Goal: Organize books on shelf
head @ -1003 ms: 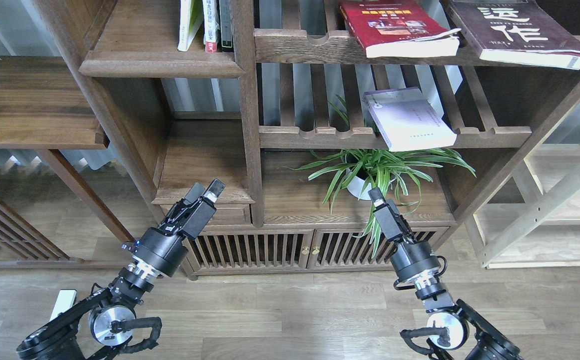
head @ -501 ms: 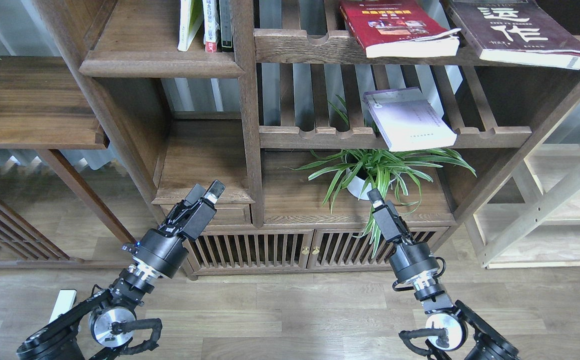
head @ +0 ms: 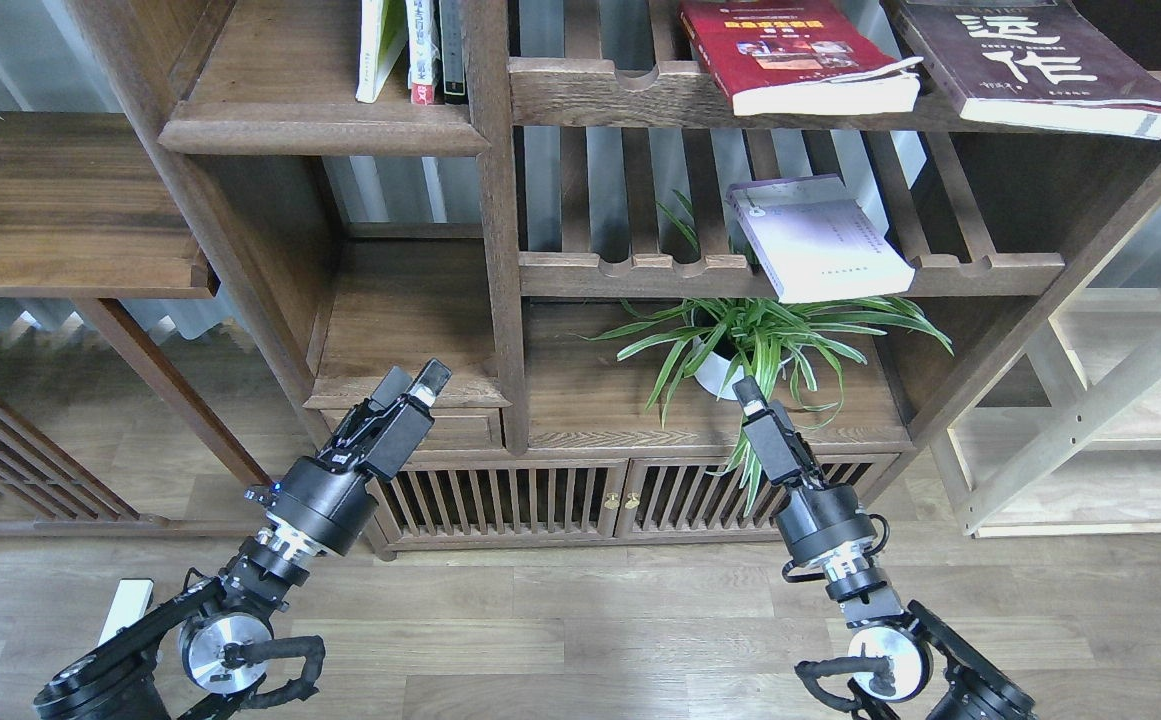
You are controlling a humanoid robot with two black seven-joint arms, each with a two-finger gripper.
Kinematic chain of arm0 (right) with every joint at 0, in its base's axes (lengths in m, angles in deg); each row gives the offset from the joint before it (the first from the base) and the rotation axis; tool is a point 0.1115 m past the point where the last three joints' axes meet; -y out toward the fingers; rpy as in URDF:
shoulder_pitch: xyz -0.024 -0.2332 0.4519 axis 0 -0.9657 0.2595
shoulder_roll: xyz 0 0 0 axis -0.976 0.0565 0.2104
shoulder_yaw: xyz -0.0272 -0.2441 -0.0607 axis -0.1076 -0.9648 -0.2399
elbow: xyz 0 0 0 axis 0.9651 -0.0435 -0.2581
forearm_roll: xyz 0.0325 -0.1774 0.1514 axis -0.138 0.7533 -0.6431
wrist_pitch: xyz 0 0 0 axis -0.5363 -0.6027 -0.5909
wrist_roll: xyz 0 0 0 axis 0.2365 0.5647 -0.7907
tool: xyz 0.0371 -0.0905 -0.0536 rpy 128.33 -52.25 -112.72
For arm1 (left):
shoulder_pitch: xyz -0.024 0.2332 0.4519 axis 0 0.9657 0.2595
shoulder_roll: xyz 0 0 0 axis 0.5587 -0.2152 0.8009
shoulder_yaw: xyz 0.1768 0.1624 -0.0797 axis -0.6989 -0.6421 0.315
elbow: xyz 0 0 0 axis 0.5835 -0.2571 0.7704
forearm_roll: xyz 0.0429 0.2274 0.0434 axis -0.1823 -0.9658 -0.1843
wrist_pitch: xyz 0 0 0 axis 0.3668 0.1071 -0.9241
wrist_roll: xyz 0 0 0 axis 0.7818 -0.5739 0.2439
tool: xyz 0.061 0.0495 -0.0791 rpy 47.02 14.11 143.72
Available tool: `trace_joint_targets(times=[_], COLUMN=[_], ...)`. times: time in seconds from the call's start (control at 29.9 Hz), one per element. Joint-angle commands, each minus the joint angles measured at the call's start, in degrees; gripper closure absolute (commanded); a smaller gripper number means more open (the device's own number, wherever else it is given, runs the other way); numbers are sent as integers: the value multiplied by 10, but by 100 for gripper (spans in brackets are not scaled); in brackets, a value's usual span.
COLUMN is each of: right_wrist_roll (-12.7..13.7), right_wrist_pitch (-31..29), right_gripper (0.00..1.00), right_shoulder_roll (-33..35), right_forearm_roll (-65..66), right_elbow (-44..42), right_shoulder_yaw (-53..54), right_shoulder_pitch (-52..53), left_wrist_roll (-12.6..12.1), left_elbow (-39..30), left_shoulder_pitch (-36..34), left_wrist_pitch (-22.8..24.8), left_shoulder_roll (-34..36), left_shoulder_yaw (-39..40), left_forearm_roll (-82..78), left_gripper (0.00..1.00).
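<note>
Potted spider plant (head: pixel 755 340) on cabinet top (head: pixel 600 400); slatted cabinet doors (head: pixel 560 500) below; wood floor (head: pixel 580 620).

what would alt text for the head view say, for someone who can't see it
Two black robot arms reach toward a dark wooden bookcase, left gripper and right gripper both holding nothing. A red book and a maroon book lie on the top slatted rack, a lavender-white book on the rack below, above a potted plant.

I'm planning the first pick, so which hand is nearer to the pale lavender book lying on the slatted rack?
Right. The right hand sits below the lavender book, just left of it, by the potted plant. The left hand is far off to the book's lower left.
</note>
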Motion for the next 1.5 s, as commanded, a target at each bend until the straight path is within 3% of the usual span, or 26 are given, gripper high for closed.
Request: trace_joint_targets(times=[0.0, 1.47], right_wrist_roll=[0, 0], right_wrist_pitch=[0, 0], right_gripper=[0, 0], right_shoulder_roll=[0, -8], right_forearm_roll=[0, 0], right_elbow=[0, -4], right_shoulder_yaw=[0, 4], right_shoulder_pitch=[0, -1], left_wrist_roll=[0, 0], left_elbow=[0, 3], left_shoulder_pitch=[-1, -2], left_wrist_pitch=[0, 0], left_shoulder_roll=[0, -1], left_shoulder_yaw=[0, 2], left_forearm_roll=[0, 0], left_gripper=[1, 1])
